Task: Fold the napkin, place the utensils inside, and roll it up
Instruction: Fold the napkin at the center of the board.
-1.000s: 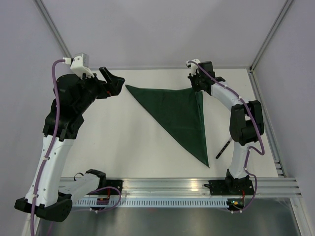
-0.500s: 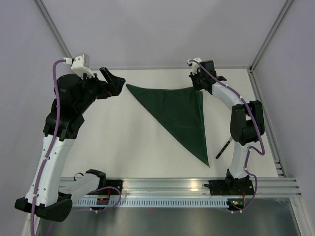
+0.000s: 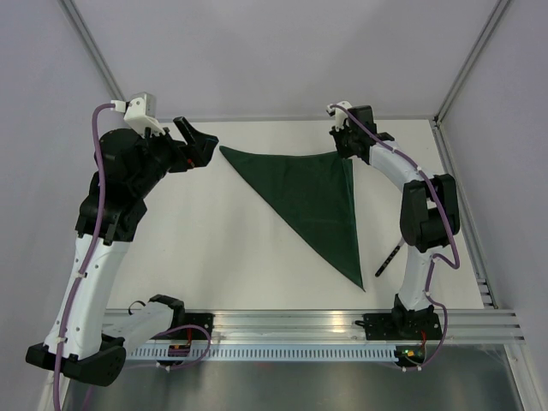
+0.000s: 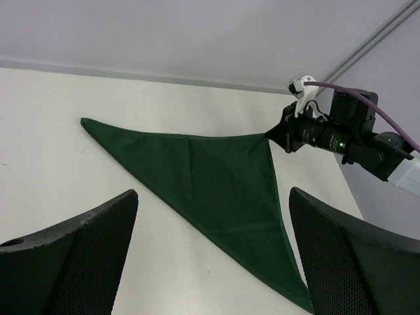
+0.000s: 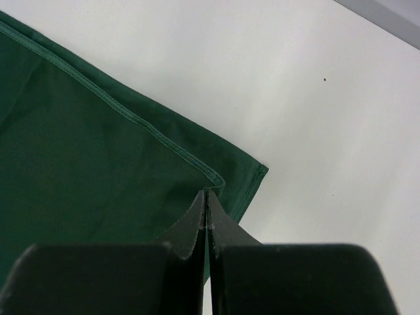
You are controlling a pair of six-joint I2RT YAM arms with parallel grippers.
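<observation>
The dark green napkin (image 3: pixel 317 197) lies folded into a triangle on the white table, one point near the front edge. My right gripper (image 3: pixel 347 147) is shut on its far right corner; in the right wrist view the closed tips (image 5: pixel 207 191) pinch the upper layer's hemmed corner of the napkin (image 5: pixel 85 151). The fork (image 3: pixel 387 262) shows only as a slim black handle right of the napkin's near point, partly behind the right arm. My left gripper (image 3: pixel 195 141) hovers open just left of the napkin's far left corner. Its wrist view shows the napkin (image 4: pixel 210 170) beyond its spread fingers (image 4: pixel 85 249).
An aluminium rail (image 3: pixel 342 325) carrying both arm bases runs along the table's near edge. Grey walls and slanted frame posts (image 3: pixel 467 68) close the back and sides. A metal strip (image 3: pixel 467 223) lines the table's right edge.
The right gripper has drawn the napkin's far right corner slightly toward the back, and the cloth has shifted a little with it. The left arm has stayed put.
</observation>
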